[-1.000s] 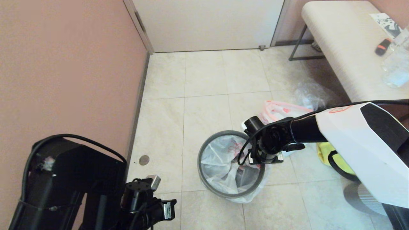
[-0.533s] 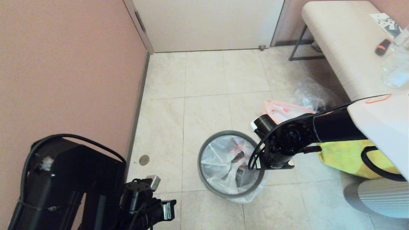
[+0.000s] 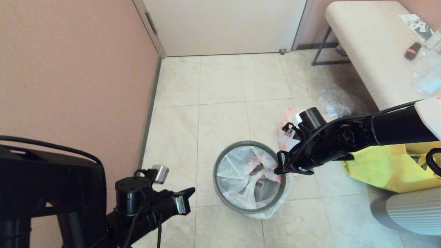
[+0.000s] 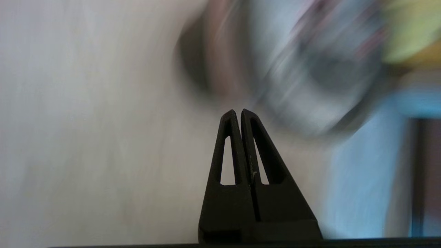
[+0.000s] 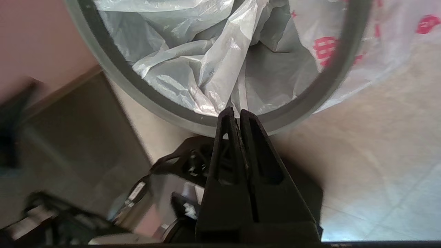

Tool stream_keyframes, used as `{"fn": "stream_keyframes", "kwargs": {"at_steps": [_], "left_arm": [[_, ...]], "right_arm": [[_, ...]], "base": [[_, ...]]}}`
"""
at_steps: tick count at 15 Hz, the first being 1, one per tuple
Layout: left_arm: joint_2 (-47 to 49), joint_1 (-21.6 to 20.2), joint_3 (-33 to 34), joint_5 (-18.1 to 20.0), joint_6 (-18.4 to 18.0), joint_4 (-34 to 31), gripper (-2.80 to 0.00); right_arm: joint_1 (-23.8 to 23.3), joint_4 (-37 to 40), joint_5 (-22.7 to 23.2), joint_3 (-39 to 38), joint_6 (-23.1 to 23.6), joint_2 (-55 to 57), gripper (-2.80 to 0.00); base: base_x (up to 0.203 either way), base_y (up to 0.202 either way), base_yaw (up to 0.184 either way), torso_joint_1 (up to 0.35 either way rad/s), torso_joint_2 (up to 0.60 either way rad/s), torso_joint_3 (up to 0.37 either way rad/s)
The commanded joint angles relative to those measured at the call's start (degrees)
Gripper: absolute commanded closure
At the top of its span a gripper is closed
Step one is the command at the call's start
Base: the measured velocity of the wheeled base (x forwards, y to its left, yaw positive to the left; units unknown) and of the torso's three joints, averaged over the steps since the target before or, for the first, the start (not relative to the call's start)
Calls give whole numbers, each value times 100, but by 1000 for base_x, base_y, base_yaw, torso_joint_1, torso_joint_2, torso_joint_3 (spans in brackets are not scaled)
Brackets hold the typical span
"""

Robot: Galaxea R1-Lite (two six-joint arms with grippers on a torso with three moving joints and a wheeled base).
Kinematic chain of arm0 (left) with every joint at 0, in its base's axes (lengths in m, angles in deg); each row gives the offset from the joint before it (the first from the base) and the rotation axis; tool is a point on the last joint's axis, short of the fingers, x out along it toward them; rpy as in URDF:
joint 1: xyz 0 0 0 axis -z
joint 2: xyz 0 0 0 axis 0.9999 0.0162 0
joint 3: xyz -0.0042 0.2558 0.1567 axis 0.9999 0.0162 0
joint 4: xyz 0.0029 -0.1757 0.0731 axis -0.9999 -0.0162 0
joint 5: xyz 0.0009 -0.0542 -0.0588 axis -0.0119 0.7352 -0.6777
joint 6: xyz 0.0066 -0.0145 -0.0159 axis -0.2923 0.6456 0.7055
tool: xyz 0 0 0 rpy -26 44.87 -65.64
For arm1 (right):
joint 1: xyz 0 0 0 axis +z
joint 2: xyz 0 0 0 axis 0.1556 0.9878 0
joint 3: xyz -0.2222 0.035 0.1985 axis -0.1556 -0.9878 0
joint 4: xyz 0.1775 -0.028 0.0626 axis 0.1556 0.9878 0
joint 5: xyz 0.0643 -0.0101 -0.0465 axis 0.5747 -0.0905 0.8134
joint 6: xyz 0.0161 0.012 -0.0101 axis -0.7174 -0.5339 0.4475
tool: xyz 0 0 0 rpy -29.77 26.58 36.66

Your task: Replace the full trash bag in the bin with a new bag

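Meanwhile the right hand (image 3: 279, 167) had drawn back to the bin's (image 3: 220, 187) right rim with its fingers pinched together and empty, the new bag (image 3: 237, 172) lining the bin, the left hand (image 3: 187, 191) likewise closed, raised.

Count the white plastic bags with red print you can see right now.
2: one lines the bin, its film draped over the hoop; the other lies on the floor beyond the bin, partly hidden behind the right arm. More may be hidden.
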Motion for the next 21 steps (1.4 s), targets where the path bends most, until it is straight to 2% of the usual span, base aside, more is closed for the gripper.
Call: {"fn": "stream_keyframes", "kwargs": {"at_steps": [1,3,6,8,10,11,15,21], "left_arm": [[-535,120,-723,107,-39,-349,0],[-459,166,-1382,463,63,-841,0],[-25,103,-1963,1111,177,-1072,0],[390,-72,-2335,1561,180,-1097,0],[697,-327,-2567,2232,176,-1074,0],[832,-429,-2698,2438,175,-1066,0],[1048,-493,-2974,2685,167,-1058,0],[1402,-485,-3199,2769,167,-1067,0]], "right_arm": [[-310,9,514,-54,206,56,0],[-494,-1,809,-94,536,239,0],[-565,-293,1058,-106,860,632,0],[-560,-716,1317,-93,916,846,0],[-562,-1001,1465,-80,924,1074,0],[-566,-1154,1533,-67,924,1227,0],[-625,-1693,1772,-34,922,1669,0],[-656,-1749,1788,145,917,1916,0]], "base": [[0,0,0,0,0,0],[0,0,0,0,0,0],[0,0,0,0,0,0],[0,0,0,0,0,0],[0,0,0,0,0,0],[0,0,0,0,0,0],[0,0,0,0,0,0],[0,0,0,0,0,0]]}}
